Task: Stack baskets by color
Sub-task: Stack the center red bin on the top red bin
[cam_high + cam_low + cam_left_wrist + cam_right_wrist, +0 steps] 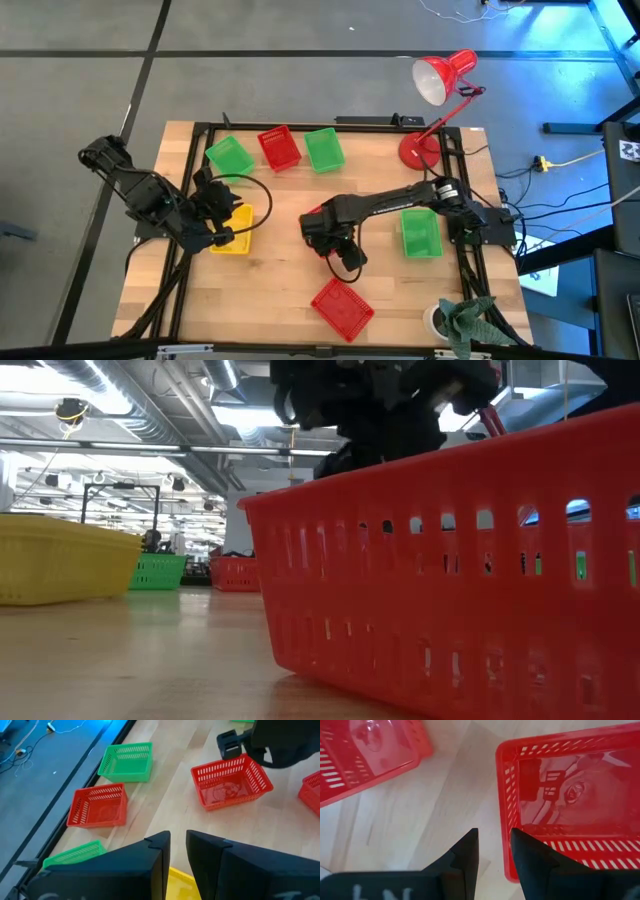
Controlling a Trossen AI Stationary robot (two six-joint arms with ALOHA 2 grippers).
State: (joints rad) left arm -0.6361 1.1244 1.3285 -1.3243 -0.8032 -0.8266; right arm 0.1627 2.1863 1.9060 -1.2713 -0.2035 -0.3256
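A red lamp (433, 85) leans over the table's (280, 310) upper right corner, mesh baskets lie scattered, the left gripper (228, 236) hovers above the yellow basket at centre-left, and the right gripper (492, 851), fingers narrowly parted, straddles a red basket's (570, 800) wall mid-table.

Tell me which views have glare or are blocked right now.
Low view: a red basket close to the lens fills the right half, with bright ceiling lights behind. Right wrist view: glossy reflections on the basket floor. High view: evenly lit, blue cast top right.
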